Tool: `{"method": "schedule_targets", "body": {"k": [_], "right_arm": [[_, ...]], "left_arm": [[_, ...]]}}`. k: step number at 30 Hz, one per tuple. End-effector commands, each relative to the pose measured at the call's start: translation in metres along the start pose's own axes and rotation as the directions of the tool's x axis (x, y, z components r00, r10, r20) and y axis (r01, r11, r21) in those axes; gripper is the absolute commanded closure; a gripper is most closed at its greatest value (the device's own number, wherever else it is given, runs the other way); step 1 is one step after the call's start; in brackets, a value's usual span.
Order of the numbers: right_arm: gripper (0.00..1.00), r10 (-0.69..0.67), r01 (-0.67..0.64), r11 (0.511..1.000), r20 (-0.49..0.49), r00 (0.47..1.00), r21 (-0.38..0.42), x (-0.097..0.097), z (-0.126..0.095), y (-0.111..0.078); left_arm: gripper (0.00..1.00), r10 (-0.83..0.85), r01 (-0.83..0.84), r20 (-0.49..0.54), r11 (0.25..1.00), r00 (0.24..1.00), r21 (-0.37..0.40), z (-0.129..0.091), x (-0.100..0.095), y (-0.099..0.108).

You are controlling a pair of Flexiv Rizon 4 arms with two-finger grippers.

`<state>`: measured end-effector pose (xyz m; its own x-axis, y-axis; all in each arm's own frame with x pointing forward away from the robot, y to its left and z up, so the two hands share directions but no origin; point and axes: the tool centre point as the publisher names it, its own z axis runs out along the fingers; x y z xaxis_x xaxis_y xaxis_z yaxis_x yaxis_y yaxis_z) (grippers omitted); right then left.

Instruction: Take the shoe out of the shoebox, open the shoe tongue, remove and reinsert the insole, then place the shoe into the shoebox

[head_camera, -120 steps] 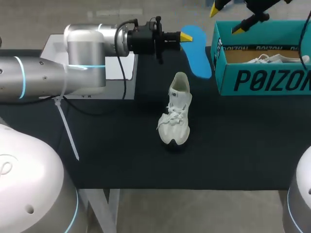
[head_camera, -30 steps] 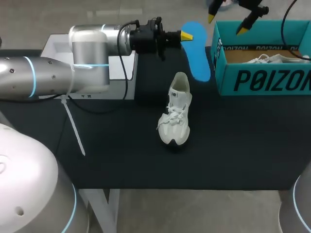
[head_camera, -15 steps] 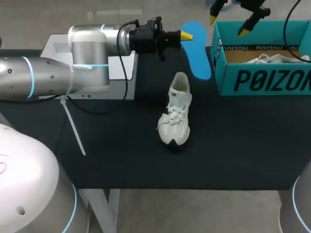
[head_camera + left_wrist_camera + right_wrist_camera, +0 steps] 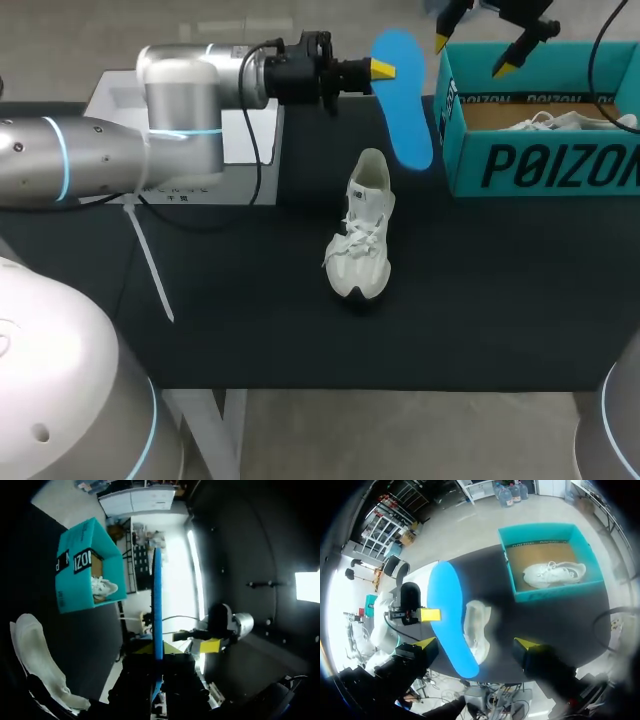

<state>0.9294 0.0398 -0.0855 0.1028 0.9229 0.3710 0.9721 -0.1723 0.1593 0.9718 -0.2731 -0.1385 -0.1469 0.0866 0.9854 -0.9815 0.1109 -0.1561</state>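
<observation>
A white shoe (image 4: 360,240) lies on the black table (image 4: 250,320) near a teal shoebox (image 4: 540,165).

White sheet (image 4: 235,150) lies on black table (image 4: 480,300).

Head view: even overhead light. The black desk (image 4: 480,300) soaks it up, with only a faint shadow under the white shoe (image 4: 362,235). Left wrist view: mostly dark, blown-out glare behind the insole (image 4: 157,595). Right wrist view: bright, washed out on one side, smeared toward the rim.
</observation>
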Motion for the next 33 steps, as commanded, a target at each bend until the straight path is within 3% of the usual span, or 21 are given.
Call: {"method": "schedule_targets", "body": {"k": [1, 3, 4, 5, 7, 8, 10, 14, 18, 23, 26, 33], "right_arm": [[0.00, -0.001, 0.001, 1.000, -0.002, 1.000, 0.002, 0.0003, 0.0001, 0.0028], [0.00, 0.000, 0.000, 1.000, -0.003, 1.000, 0.000, -0.0005, 0.0001, 0.0035], [0.00, 0.004, -0.004, 1.000, -0.015, 1.000, -0.002, -0.0010, 0.0002, 0.0037], [0.00, 0.007, -0.007, 1.000, -0.022, 1.000, -0.004, -0.0014, 0.0000, 0.0040], [0.00, 0.012, -0.012, 1.000, -0.055, 0.998, -0.005, -0.0021, -0.0008, 0.0048], [0.00, 0.001, -0.002, 1.000, -0.082, 0.997, -0.018, -0.0021, -0.0017, 0.0056], [0.00, -0.004, 0.000, 1.000, -0.158, 0.987, -0.026, -0.0005, -0.0042, 0.0064], [0.00, 0.004, -0.012, 1.000, -0.300, 0.954, -0.027, -0.0001, -0.0062, 0.0073], [0.00, 0.032, -0.046, 0.999, -0.400, 0.916, -0.026, -0.0047, -0.0051, 0.0096], [0.00, 0.033, -0.051, 0.998, -0.483, 0.875, -0.023, -0.0071, -0.0057, 0.0101], [0.00, 0.036, -0.055, 0.998, -0.506, 0.862, -0.022, -0.0070, -0.0074, 0.0101], [0.00, 0.040, -0.059, 0.998, -0.493, 0.869, -0.022, -0.0080, -0.0071, 0.0103]], "left_arm": [[1.00, 0.226, -0.214, 0.140, 0.972, 0.964, -0.096, 0.0032, 0.0074, 0.0032], [1.00, 0.259, -0.250, 0.099, 0.964, 0.961, -0.087, 0.0059, 0.0094, 0.0050], [1.00, 0.366, -0.345, 0.177, 0.928, 0.913, -0.140, 0.0068, 0.0099, 0.0060], [1.00, 0.365, -0.350, 0.134, 0.929, 0.921, -0.119, 0.0079, 0.0107, 0.0069], [1.00, 0.477, -0.449, 0.194, 0.877, 0.857, -0.169, 0.0085, 0.0107, 0.0074], [1.00, 0.473, -0.455, 0.151, 0.880, 0.868, -0.138, 0.0089, 0.0110, 0.0082], [1.00, 0.560, -0.533, 0.190, 0.828, 0.807, -0.174, 0.0080, 0.0112, 0.0080], [1.00, 0.638, -0.615, 0.172, 0.769, 0.750, -0.172, 0.0075, 0.0113, 0.0106], [1.00, 0.753, -0.727, 0.181, 0.658, 0.632, -0.198, 0.0055, 0.0107, 0.0115], [1.00, 0.788, -0.779, 0.133, 0.615, 0.602, -0.122, 0.0017, 0.0124, 0.0114], [1.00, 0.776, -0.775, 0.099, 0.629, 0.622, -0.063, -0.0001, 0.0128, 0.0091], [1.00, 0.776, -0.775, 0.099, 0.629, 0.622, -0.063, -0.0001, 0.0128, 0.0091]]}}
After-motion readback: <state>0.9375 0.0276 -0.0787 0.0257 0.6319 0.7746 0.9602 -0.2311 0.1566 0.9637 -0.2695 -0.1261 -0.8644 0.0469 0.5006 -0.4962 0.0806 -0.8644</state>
